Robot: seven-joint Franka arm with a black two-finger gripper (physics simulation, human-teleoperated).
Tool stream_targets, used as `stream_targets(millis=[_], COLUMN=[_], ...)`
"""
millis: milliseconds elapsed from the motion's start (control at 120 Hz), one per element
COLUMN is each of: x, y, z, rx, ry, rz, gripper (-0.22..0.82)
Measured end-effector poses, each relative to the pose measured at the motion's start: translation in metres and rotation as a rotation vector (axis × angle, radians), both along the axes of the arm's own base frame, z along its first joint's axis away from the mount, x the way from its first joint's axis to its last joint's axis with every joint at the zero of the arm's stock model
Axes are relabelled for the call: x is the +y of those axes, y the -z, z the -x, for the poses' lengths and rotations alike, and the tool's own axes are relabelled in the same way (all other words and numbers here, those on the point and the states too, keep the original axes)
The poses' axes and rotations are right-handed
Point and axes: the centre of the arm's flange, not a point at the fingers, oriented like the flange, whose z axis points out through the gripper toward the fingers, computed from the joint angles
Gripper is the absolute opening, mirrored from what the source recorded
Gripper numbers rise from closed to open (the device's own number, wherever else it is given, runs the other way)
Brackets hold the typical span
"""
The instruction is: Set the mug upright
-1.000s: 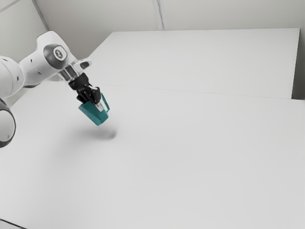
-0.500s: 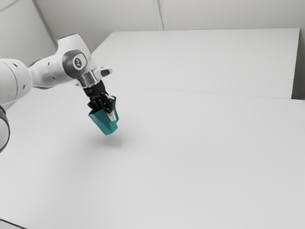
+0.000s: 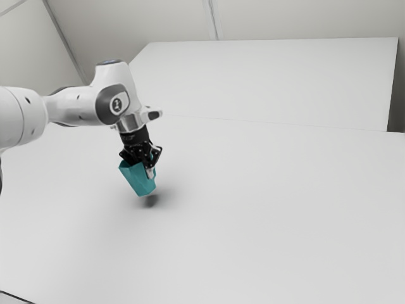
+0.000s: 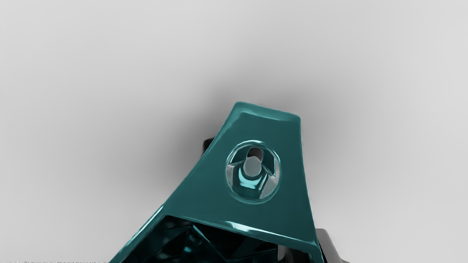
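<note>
From the exterior view's left, the white arm reaches in; next, the teal mug hangs above the table, tilted, mouth up, its base toward the exterior view's right; the black gripper is clamped on it, and a dark shadow lies just beside the base, on the tabletop

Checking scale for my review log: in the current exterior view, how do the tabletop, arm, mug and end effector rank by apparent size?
1. Tabletop
2. White arm
3. Mug and black end effector: they look about alike and partly overlap, so I can't rank one over the other.
</note>
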Motion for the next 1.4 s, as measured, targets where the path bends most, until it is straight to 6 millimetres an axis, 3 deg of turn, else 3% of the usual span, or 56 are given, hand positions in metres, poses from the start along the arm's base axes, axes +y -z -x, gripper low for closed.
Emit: stream_targets(millis=[275, 483, 667, 833, 933, 1058, 1400], x=[-0.028, -0.035, -0.042, -0.047, -0.049, -0.049, -0.048], y=[0.017, 0.040, 0.044, 0.046, 0.026, -0.010, -0.127], z=[0.003, 0.011, 0.009, 0.012, 0.012, 0.013, -0.002], rx=[-0.007, -0.002, -0.024, -0.029, -0.065, -0.114, -0.155], ry=[-0.026, -0.074, -0.116, -0.152, -0.175, -0.204, -0.205], rz=[-0.103, -0.152, -0.176, -0.177, -0.176, -0.174, -0.171], gripper=[-0.17, -0.17, -0.17, 0.17, 0.33, 0.45, 0.57])
